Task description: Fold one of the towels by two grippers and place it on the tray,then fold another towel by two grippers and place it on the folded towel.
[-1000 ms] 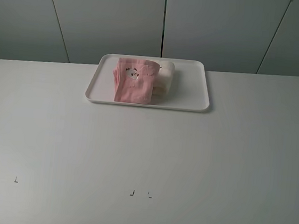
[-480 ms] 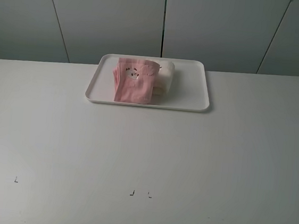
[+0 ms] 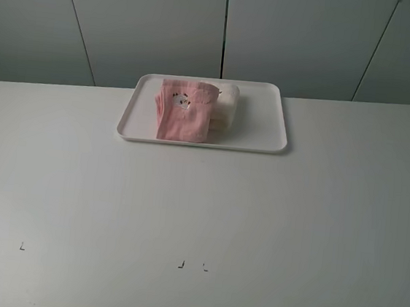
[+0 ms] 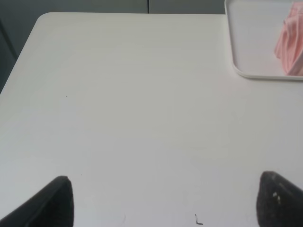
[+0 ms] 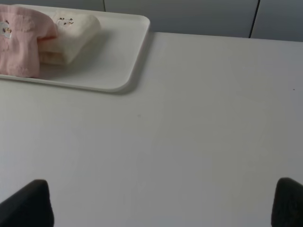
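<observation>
Lying folded on the white tray [image 3: 266,134], the pink towel [image 3: 182,111] with a small embroidered face overlaps the cream towel [image 3: 225,104] beneath it. Both the left gripper [image 4: 163,201] and right gripper [image 5: 163,203] hang spread apart over the bare table [image 3: 198,219].

A lab-like test room: bare white table [image 3: 198,219] before plain grey wall panels [image 3: 152,23].

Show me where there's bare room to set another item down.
Free: the table in front of the tray and on both sides of it; also the tray's right part, beside the cream towel. Crowded: tray's left-centre, where the pink towel overlaps the cream one.
</observation>
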You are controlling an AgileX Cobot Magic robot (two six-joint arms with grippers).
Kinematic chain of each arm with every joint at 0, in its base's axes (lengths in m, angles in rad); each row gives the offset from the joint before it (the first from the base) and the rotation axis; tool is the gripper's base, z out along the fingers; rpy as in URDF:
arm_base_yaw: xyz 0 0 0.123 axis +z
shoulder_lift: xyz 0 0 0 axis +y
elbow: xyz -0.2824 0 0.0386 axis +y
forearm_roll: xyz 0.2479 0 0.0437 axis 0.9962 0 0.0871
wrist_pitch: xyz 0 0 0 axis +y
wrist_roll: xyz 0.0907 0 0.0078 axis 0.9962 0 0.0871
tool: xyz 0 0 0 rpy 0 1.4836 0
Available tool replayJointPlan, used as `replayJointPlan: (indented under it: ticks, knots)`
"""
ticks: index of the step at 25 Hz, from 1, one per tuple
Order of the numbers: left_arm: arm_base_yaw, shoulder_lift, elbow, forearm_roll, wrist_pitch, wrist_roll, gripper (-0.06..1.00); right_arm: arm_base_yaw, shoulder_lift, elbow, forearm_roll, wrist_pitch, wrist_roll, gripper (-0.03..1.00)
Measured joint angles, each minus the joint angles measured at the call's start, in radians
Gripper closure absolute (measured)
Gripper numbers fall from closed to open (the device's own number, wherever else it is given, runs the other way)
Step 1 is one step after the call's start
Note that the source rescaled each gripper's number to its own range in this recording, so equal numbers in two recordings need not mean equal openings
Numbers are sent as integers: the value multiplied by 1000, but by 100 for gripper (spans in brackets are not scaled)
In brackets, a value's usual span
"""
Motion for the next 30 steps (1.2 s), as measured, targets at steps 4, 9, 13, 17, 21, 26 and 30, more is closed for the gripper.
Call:
replayJointPlan:
  ticks: [4,9,13,17,21,26,30]
  knots:
    - [0,0,0,0,0,2,-5,0,0,0,-2,0,0,-3]
    - [0,0,0,0,0,2,-5,0,0,0,-2,0,0,-3]
    - [0,0,0,0,0,2,-5,0,0,0,-2,0,0,-3]
    - [0,0,0,0,0,2,-5,0,0,0,-2,0,0,-3]
    - [0,0,0,0,0,2,-5,-22,0,0,-2,0,0,-3]
    - [0,0,0,0,0,2,-5,-105,0,0,-2,0,0,-3]
    - [0,0,0,0,0,2,-5,-128,0,0,-2,0,0,-3]
